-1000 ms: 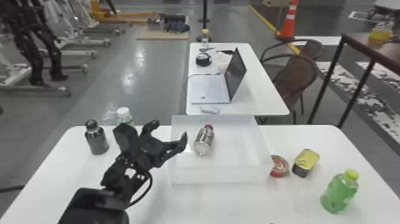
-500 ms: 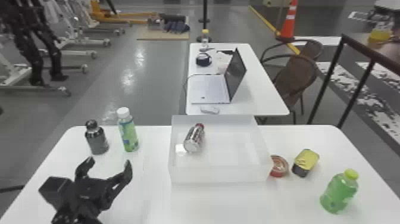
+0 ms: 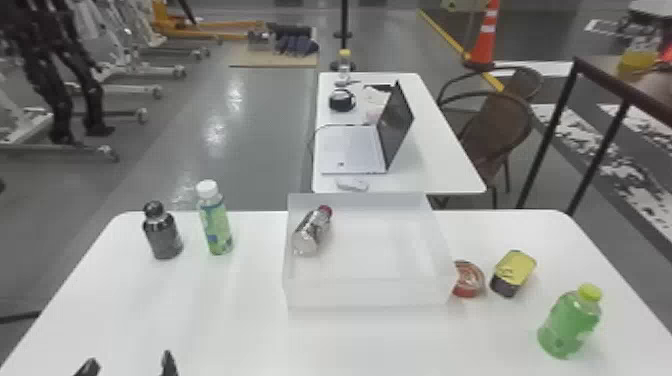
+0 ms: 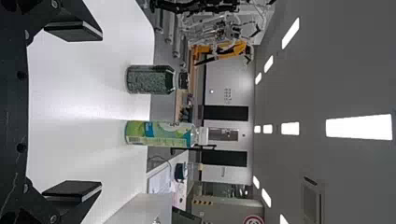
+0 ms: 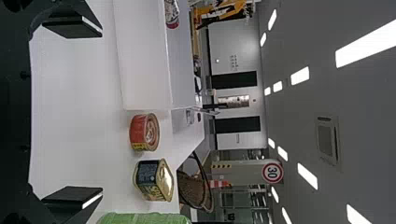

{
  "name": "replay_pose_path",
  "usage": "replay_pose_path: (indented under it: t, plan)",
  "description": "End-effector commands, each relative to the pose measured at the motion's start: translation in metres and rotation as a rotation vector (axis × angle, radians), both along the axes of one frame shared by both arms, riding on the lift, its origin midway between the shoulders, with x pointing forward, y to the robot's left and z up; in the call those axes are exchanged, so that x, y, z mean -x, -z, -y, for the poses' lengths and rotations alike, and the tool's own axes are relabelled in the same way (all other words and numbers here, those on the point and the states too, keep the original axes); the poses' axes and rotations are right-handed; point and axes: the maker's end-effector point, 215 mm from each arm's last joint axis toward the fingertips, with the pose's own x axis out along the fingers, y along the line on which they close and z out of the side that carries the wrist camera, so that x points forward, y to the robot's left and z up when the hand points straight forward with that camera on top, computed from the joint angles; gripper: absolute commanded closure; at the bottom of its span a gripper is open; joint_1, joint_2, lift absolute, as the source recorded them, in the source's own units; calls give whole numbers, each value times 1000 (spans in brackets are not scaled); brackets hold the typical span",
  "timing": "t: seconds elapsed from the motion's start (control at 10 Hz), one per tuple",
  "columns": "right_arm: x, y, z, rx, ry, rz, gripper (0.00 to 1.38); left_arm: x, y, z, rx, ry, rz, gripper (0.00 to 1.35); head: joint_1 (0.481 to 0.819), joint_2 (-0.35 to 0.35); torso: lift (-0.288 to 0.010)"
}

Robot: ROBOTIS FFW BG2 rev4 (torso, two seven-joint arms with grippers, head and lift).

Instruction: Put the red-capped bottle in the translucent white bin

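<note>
- The head view looks from high above the near side of the worktop (image 3: 370,345), facing forward and steeply enough down to see inside the bin (image 3: 370,296), with floor far behind.
- The left wrist view sits low over the worktop's near left part, just behind the left tool (image 4: 100,111)'s fingers, facing forward past the dark bottle (image 3: 164,239) and the white-capped bottle (image 3: 216,227) to the ceiling (image 4: 289,186).
- The right wrist view, also low and turned sideways, faces forward from behind the right tool (image 5: 100,112)'s fingers, near the red tin (image 3: 470,280) and yellow tin (image 3: 516,269).
- Head and left wrist views share those two bottles; head and right wrist views share both tins.
- Both wrist views catch part of the bin.
</note>
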Motion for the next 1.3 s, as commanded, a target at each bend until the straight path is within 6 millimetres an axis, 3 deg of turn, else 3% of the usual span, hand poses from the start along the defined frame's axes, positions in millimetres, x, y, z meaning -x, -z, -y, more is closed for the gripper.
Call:
replay_pose_path:
  t: [0.0,1.2]
  plan:
    - [6,2,1,-1,7,-7,104,17,12,-3,4,-23,-22,171,549,0,-100]
    - [6,2,3,-1,16,-8,104,18,17,5,8,12,-34,171,549,0,-100]
